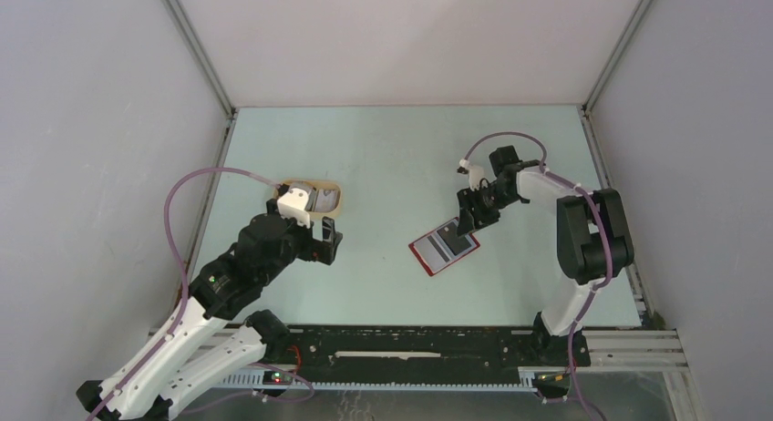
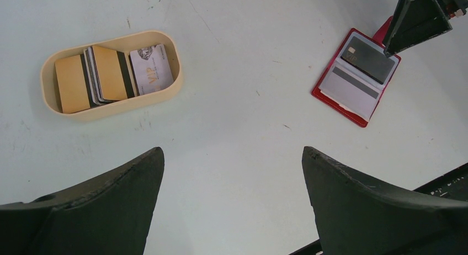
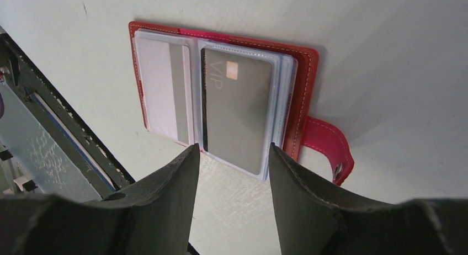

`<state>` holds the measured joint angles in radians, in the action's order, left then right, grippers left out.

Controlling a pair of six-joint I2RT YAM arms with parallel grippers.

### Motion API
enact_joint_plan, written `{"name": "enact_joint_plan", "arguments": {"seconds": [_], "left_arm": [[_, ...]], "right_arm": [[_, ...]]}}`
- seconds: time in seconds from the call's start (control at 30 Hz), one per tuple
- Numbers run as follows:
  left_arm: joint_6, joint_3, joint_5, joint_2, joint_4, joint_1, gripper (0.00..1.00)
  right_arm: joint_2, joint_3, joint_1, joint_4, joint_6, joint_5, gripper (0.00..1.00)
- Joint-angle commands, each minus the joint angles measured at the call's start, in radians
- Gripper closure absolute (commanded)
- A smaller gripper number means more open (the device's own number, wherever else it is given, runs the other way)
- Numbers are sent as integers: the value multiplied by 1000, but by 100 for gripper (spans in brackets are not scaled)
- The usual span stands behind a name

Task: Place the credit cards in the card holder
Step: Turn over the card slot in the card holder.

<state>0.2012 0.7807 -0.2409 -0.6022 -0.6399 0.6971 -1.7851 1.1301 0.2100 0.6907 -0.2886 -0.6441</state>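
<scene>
Grey walls and a metal frame close in a pale green worktop (image 1: pixel 383 148). Near its left edge, about halfway back, we see a tan oval tray (image 2: pixel 110 109). The tray holds the loose cards (image 2: pixel 102 74). Golden-brown ones with dark stripes are stacked and overlapping at one end. A whitish one printed "VIP" lies at the other end, and all of them sit inside the rim.

The red holder (image 3: pixel 307 95) lies open and flat, right of the middle and towards the near edge, well apart from the tray. Its clear sleeves face up. On one page a whitish card (image 3: pixel 164 89) with a grey stripe sits in a sleeve. On the other page lies a dark grey card (image 3: pixel 237 109), also marked "VIP", with a small pale chip. We cannot tell whether it is fully inside its sleeve or resting on top. The red tab (image 3: pixel 326 146) with its snap sticks out flat on the worktop beside that page.

The right pincer (image 3: pixel 232 151) hangs low over the end of the dark card. Its fingers are partly apart, one at each long edge, and we cannot tell whether they pinch it or merely flank it.

The left pincer (image 2: pixel 232 155) is spread wide with nothing in it. It hovers over bare worktop just beside the tray, on the tray's near side.
</scene>
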Motion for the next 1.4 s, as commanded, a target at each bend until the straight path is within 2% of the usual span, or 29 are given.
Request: {"name": "enact_joint_plan", "arguments": {"seconds": [0.0, 0.67, 1.03, 1.37], "left_arm": [[-16, -17, 1, -1, 11, -7, 0], [-16, -18, -3, -2, 10, -7, 0], [-16, -18, -1, -3, 9, -7, 0], [-14, -18, -3, -7, 10, -7, 0]], "right_arm": [[-13, 36, 3, 7, 8, 12, 42], [-62, 51, 13, 35, 6, 7, 44], [-22, 61, 15, 55, 1, -84, 51], [-34, 60, 3, 40, 20, 7, 48]]}}
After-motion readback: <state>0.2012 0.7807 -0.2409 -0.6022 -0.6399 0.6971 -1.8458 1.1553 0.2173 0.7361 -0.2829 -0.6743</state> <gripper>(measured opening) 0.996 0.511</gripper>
